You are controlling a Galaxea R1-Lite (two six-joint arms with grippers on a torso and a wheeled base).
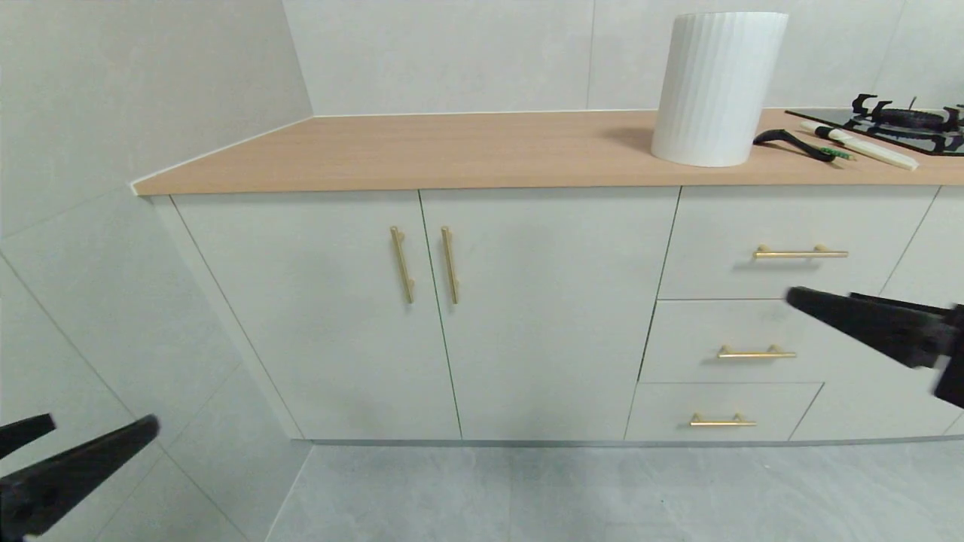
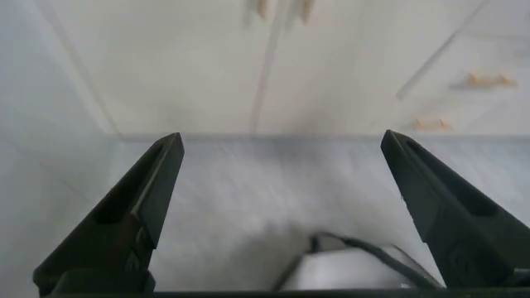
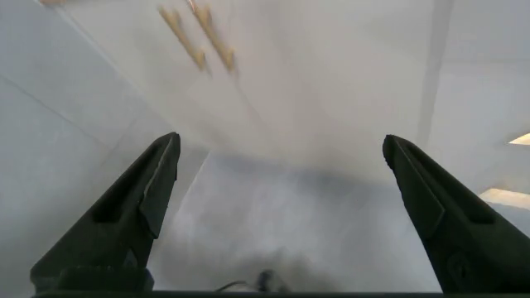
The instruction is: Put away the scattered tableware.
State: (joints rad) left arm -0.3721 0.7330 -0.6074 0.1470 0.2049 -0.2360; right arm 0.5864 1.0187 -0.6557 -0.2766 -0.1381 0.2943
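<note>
Tableware to tidy, a black curved-handled utensil [image 1: 791, 141] and a long cream-white utensil [image 1: 866, 147], lies on the pale wooden countertop [image 1: 452, 150] between the tall white ribbed cylindrical holder [image 1: 715, 86] and the black gas hob [image 1: 904, 120]. The left gripper [image 2: 281, 141] and right gripper [image 3: 280, 139] hang low, jaws apart and empty. The right, being nearer, should probably rise above the counter edge and close across a handle's middle.

Reads as a kitchen: wood-look tabletop [image 1: 452, 154] over pale cabinets [image 1: 550, 316] and drawers [image 1: 685, 331] with brass handles [image 1: 401, 263], gas hob [image 1: 904, 120] at right, tiled walls [image 1: 452, 53].
</note>
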